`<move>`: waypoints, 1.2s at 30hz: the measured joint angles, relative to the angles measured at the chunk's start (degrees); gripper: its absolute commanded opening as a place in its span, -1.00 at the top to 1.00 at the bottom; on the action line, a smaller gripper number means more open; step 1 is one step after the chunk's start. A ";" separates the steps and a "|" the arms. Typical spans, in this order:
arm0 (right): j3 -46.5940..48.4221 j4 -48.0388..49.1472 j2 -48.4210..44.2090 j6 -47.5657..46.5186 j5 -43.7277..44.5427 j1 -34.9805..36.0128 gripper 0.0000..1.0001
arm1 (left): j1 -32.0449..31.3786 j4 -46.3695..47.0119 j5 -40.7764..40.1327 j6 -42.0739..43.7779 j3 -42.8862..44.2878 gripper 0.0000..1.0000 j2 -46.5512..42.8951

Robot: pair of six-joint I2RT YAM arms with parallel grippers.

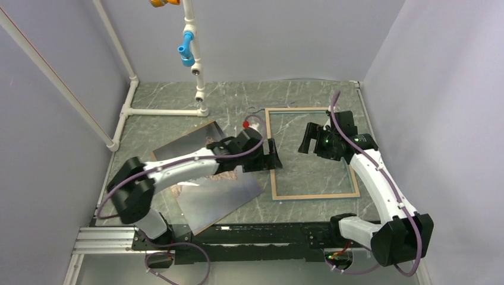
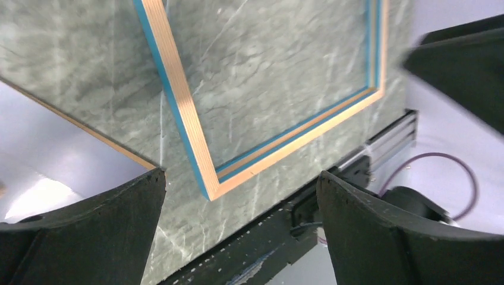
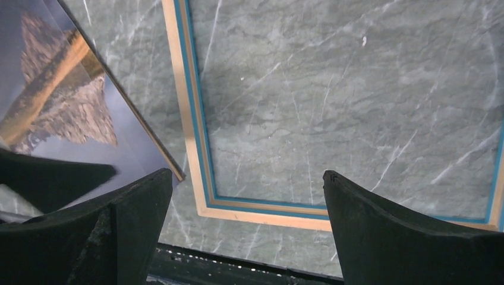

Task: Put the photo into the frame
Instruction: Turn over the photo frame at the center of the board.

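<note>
The frame [image 1: 313,194] lies flat on the marble table right of centre, tan wood up, blue along its inner lip [image 3: 193,119] and side [image 2: 178,101]. The photo [image 3: 59,101], a mountain mirrored in water, rests on a brown-edged sheet left of the frame; from above the photo [image 1: 229,193] looks grey with glare and my left arm partly covers it. My left gripper [image 1: 273,159] hovers over the frame's left rail, open and holding nothing [image 2: 242,174]. My right gripper [image 1: 308,140] hangs open above the frame's opening [image 3: 248,173].
The photo's shiny sheet with a brown edge [image 1: 190,139] lies partly behind my left arm. A small red part of my left gripper shows by the frame's far-left corner. A white pipe stand [image 1: 196,65] rises at the back left. The black base rail [image 1: 249,234] runs along the near edge.
</note>
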 measured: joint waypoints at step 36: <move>4.28 5.68 36.81 14.80 13.53 32.57 0.41 | 11.50 -10.40 -9.57 5.49 -14.08 -0.97 -53.77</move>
